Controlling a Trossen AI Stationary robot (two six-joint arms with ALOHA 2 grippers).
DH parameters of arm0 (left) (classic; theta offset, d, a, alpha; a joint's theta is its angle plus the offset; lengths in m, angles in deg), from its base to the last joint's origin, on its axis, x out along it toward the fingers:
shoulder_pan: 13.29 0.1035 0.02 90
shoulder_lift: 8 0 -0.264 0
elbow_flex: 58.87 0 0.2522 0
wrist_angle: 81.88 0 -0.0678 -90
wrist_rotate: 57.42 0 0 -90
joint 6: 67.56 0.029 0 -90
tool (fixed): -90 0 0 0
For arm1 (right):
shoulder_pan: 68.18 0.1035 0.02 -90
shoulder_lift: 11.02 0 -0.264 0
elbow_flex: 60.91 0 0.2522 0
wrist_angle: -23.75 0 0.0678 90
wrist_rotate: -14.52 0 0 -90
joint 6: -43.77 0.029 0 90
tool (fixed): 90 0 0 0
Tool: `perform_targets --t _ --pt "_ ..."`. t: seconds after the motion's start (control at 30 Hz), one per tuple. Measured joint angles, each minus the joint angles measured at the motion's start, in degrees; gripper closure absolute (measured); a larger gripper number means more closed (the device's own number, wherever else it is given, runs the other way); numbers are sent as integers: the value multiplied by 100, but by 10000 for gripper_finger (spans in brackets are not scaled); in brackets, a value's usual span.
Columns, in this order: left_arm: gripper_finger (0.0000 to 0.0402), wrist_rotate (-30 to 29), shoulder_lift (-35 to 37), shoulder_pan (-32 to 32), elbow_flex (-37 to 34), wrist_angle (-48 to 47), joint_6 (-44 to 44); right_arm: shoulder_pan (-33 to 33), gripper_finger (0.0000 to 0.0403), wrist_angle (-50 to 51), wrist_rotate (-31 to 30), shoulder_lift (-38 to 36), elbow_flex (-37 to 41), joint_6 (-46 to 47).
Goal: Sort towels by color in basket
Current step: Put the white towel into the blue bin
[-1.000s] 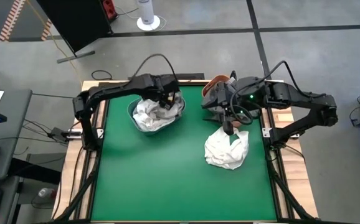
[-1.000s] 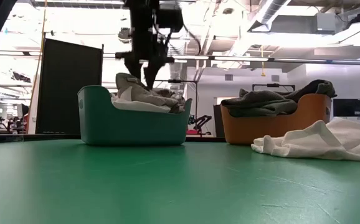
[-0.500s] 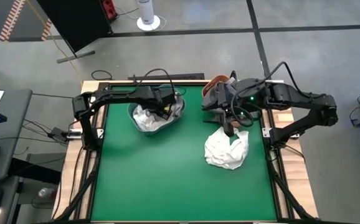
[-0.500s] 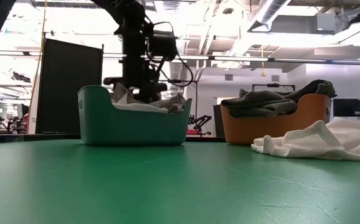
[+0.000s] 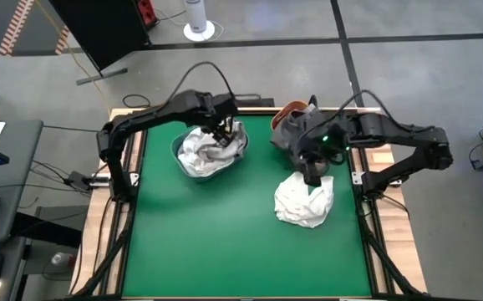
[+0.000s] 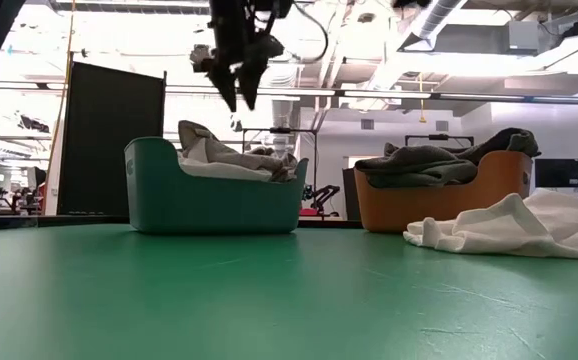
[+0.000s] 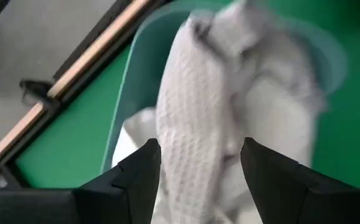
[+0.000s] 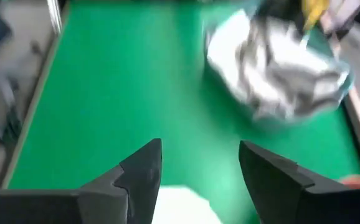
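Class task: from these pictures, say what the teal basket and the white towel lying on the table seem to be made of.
Teal basket: probably moulded plastic, with smooth, matte walls and a rounded rim. White towel: soft woven cloth, likely cotton, slumped in loose folds.

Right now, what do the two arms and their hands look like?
Both arms are dark with jointed segments. A black cable loops above the left arm and another above the right arm, which shows a small green light. Each hand has two dark, flat, tapered fingers.
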Motion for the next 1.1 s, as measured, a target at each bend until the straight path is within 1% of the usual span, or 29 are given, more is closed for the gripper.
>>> perform_targets --t 0.1,0.23,0.4,0.47,0.53,0.7,0.87,0.97,1.03,1.1 --pt "189 108 0 -16 438 2 2 2 163 210 30 -1 493 -133" --pt "189 31 2 -65 869 9 144 2 163 223 320 2 1563 -165" --pt "189 -738 21 -206 1018 -168 143 85 163 194 364 18 2791 105" --pt "189 -966 59 -267 1003 -156 167 197 163 181 404 14 3120 292" --pt "189 -1037 74 -294 996 -80 242 381 163 129 469 14 3421 328" --pt "189 -1000 76 -319 990 -61 291 921 163 -390 509 14 4115 420" --pt "189 -977 435 -364 1000 -28 166 1266 164 -912 503 14 4529 570" --pt "189 -984 680 -362 1007 168 171 1371 179 -1227 481 12 4769 426" --pt "189 -992 805 -355 1007 301 172 1402 204 -1487 457 12 4929 287" --pt "189 -994 927 -357 1007 363 172 1400 242 -1637 442 12 5075 246"
